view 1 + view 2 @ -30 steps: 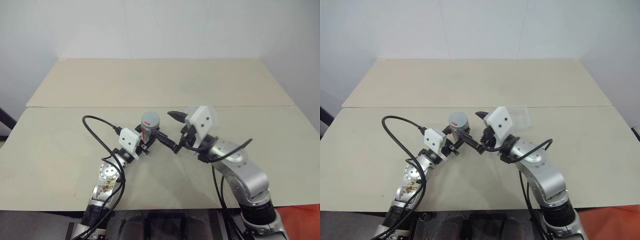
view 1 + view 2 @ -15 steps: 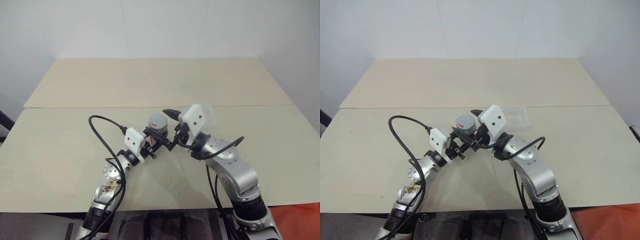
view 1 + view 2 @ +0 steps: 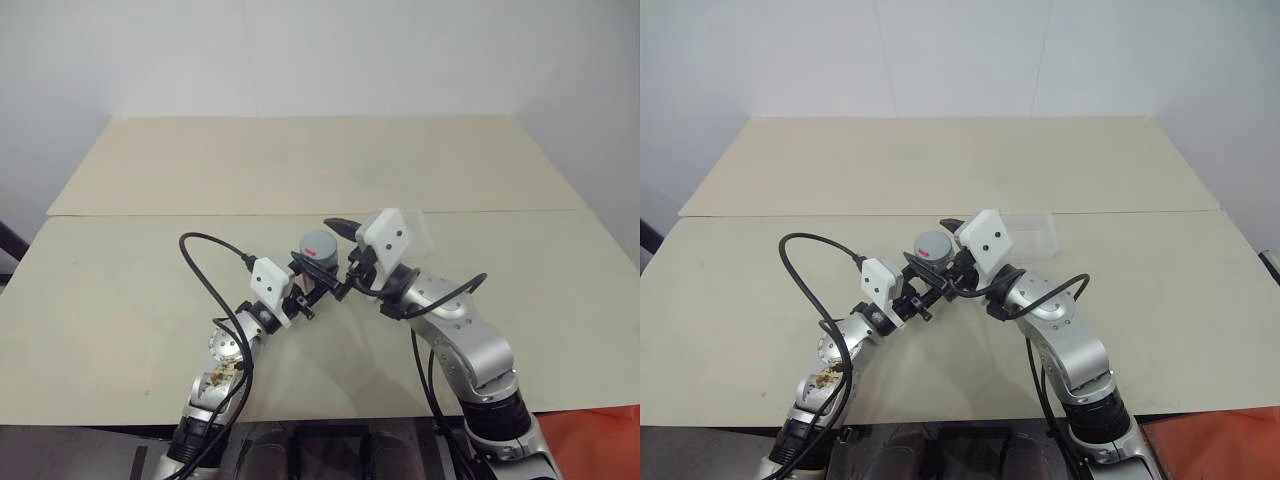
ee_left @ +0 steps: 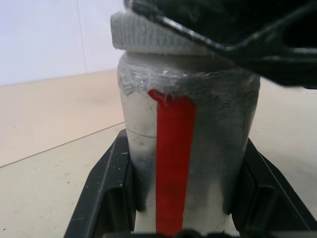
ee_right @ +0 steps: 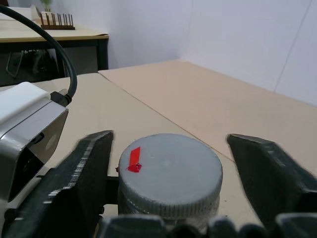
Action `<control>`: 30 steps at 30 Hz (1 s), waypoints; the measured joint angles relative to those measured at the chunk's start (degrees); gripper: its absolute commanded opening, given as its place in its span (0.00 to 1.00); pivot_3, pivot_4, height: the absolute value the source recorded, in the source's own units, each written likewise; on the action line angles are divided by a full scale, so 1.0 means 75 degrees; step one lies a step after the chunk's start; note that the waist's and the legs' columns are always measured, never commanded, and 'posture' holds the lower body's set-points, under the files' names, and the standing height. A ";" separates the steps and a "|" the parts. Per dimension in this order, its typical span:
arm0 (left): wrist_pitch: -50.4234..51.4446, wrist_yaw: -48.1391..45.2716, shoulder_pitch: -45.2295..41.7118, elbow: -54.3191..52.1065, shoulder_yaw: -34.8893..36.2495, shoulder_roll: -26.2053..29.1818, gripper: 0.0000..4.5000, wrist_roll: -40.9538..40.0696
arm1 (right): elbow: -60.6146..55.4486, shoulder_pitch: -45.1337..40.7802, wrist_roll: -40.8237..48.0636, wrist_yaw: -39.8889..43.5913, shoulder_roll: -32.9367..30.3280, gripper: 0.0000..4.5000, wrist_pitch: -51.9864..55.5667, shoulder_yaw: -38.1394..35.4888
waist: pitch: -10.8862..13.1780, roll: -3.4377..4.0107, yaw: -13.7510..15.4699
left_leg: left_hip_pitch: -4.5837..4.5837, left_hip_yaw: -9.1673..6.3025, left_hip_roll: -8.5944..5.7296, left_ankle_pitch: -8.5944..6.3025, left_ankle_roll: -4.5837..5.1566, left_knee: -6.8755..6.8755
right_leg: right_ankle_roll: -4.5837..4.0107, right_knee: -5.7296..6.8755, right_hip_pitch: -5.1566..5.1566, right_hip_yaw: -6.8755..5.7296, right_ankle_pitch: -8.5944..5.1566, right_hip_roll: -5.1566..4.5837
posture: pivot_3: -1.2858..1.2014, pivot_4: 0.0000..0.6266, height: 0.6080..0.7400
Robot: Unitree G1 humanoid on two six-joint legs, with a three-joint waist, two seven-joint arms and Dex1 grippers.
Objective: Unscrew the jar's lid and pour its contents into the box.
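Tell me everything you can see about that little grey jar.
The jar is a small grey cylinder of rough, matte look with a red stripe down its side. It stands upright above the table, clamped between the left end effector's fingers. Its ribbed grey lid, marked with a red tab, is still on. The right end effector's fingers flank the lid, not yet touching it.

Even, bright, diffuse light falls on the bench (image 3: pixel 150 290) with faint, soft shadows and no glare. Head views are sharp throughout. In the right wrist view the right claw (image 5: pixel 173 168) fingers blur at four and eight o'clock; the jar (image 4: pixel 188 163) looks slightly soft close up.
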 measured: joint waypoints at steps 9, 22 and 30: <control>-0.0038 0.0010 -0.0002 0.0017 -0.0011 -0.0054 0.44 0.0020 | -0.0001 -0.0013 -0.0009 0.0054 -0.0073 0.62 0.0006 0.0006 | 0.0000 0.0000 -0.0001 | 0.0000 0.0001 0.0000 0.0000 0.0000 0.0000 | 0.0000 0.0000 -0.0001 0.0000 0.0000 0.0000 | 0.52 0.24 1.00; 0.0448 -0.1295 0.0258 -0.0820 -0.0102 0.0630 0.44 -0.1172 | 0.1230 -0.1399 0.1841 0.3824 -0.1667 0.62 -0.0029 -0.0567 | 0.0001 0.0000 -0.0041 | 0.0005 0.0000 0.0005 -0.0003 0.0007 0.0001 | -0.0001 -0.0012 0.0002 0.0006 0.0000 0.0000 | 0.52 0.24 1.00; 0.0741 -0.1825 0.0250 -0.1124 -0.0200 0.0780 0.44 -0.1523 | 0.4579 -0.3348 0.2086 0.7799 -0.1676 0.62 -0.1235 -0.0160 | 0.0001 0.0000 -0.0102 | 0.0009 0.0003 0.0004 -0.0003 0.0009 0.0002 | -0.0002 -0.0006 0.0002 0.0011 0.0001 0.0000 | 0.52 0.24 1.00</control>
